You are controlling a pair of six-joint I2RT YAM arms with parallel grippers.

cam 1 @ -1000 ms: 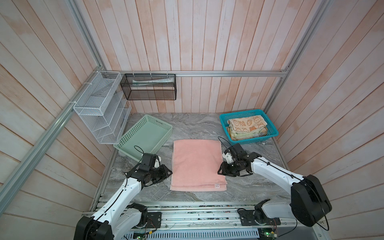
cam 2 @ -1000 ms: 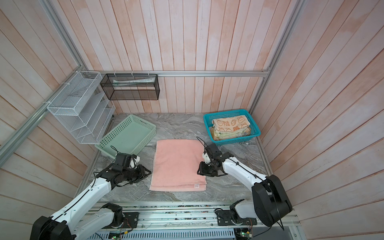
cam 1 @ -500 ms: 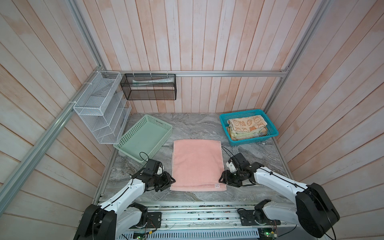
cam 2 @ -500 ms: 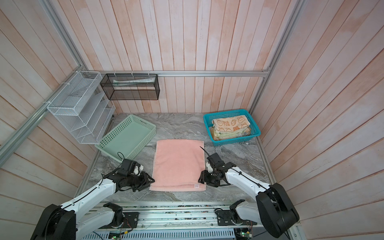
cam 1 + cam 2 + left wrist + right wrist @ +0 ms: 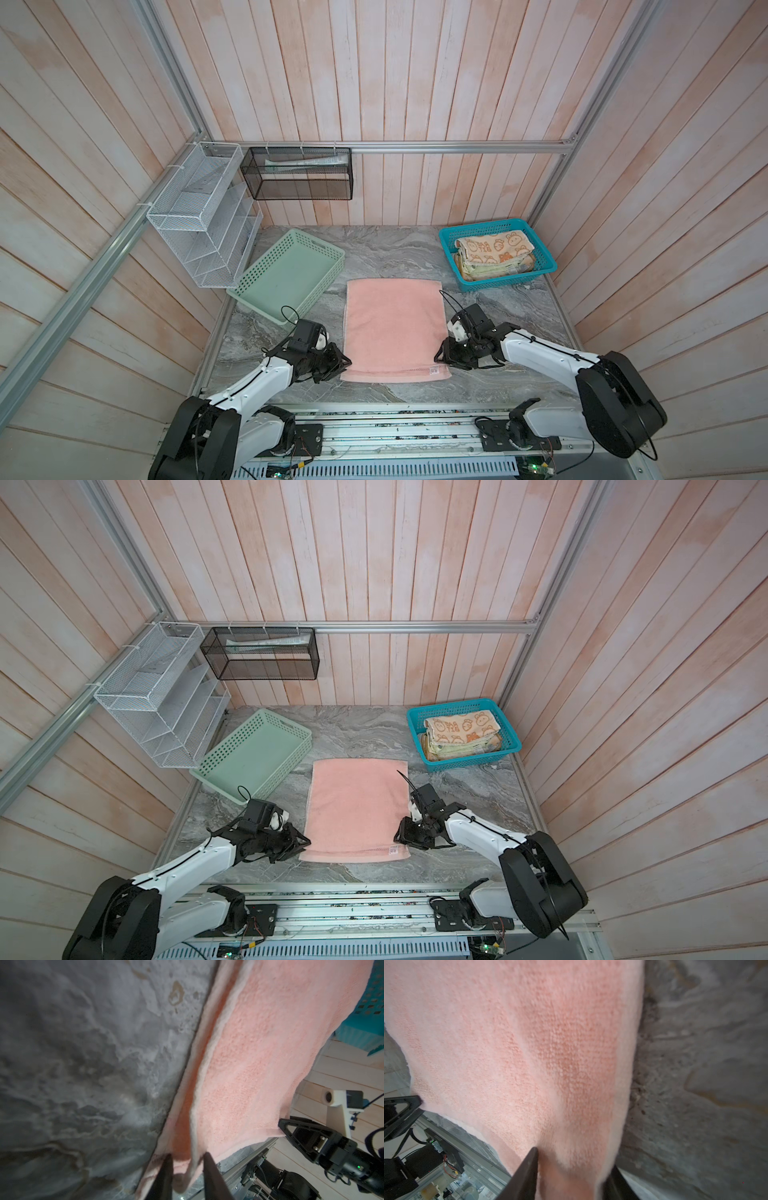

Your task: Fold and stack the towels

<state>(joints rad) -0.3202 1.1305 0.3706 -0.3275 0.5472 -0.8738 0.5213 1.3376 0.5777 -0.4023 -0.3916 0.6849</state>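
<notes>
find the salmon pink towel point(image 5: 395, 328) spread flat at the middle of the worktop point(image 5: 386, 253), in two layers, long sides running front to back. the left tool point(image 5: 344, 365) sits at its near left corner; in the left wrist view the fingers point(image 5: 166, 1176) are closed on the edge of the upper layer, which lifts off the lower one. the right tool point(image 5: 441, 358) sits at the near right corner; in the right wrist view cloth fills the gap between its fingers point(image 5: 527, 1172), and you cannot tell whether they clamp it. the bunny towel point(image 5: 494, 247) lies folded on top of other folded cloths in the teal basket point(image 5: 451, 253) at the far right
</notes>
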